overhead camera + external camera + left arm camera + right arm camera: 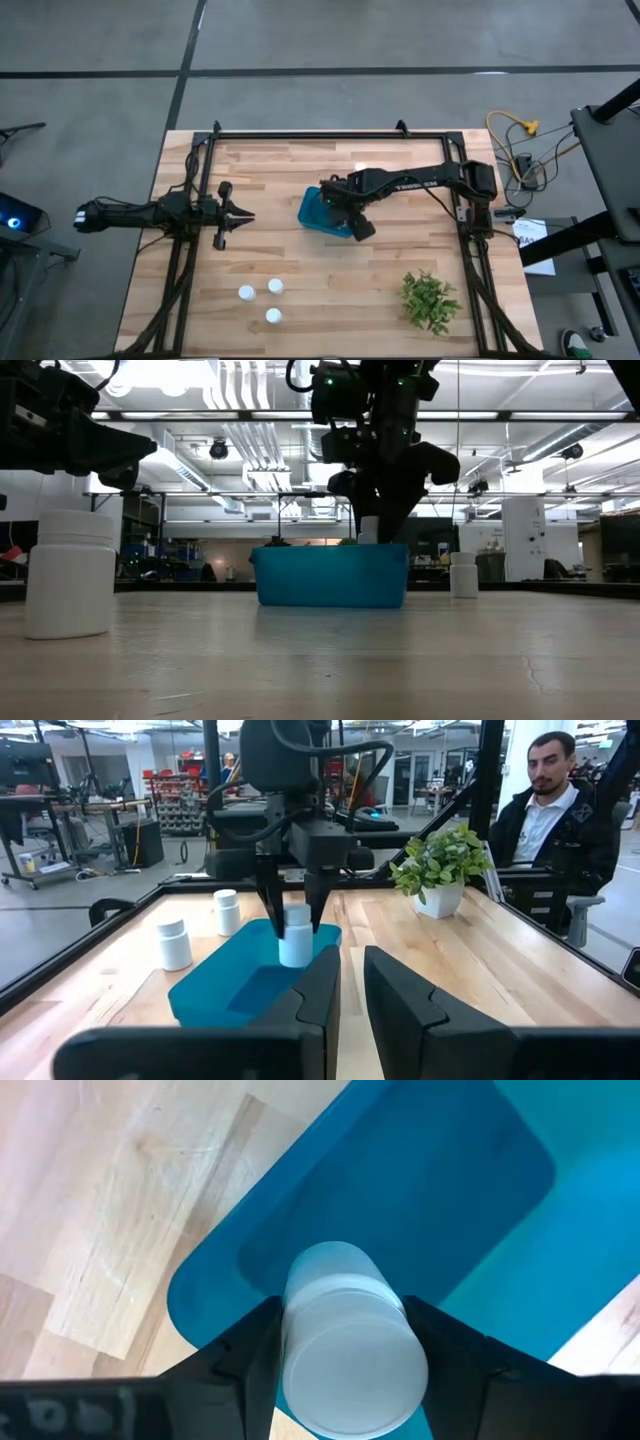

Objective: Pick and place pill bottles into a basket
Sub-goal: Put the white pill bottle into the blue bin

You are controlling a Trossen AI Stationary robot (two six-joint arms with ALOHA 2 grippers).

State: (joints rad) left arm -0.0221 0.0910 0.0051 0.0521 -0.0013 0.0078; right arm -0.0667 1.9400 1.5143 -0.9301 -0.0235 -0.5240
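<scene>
My right gripper [345, 212] is shut on a white pill bottle [295, 938] and stands over the teal-blue basket [318, 215]. This bottle also shows in the right wrist view [350, 1350] and, just above the basket's rim, in the low view [368, 528]. Three bottles [265, 297] stand upright on their bases on the table near its front left. Two more [173, 942] [228, 912] stand on the table beyond the basket. My left gripper [245, 215] waits at the table's left, empty, its fingers a narrow gap apart [352, 995]. My right gripper pinches the bottle's upper part, at the cap [355, 1380], between its two fingers [318, 900]. The fingers come from above and point down. The bottle hangs upright, its lower end [295, 958] down within the basket's opening; whether it touches the basket's floor I cannot tell.
A potted green plant [430, 300] stands near the table's front right corner. A black frame [330, 135] runs along the table's edges. A person [555, 800] sits beyond the table's right side. Bare wood lies between the basket and the three near bottles.
</scene>
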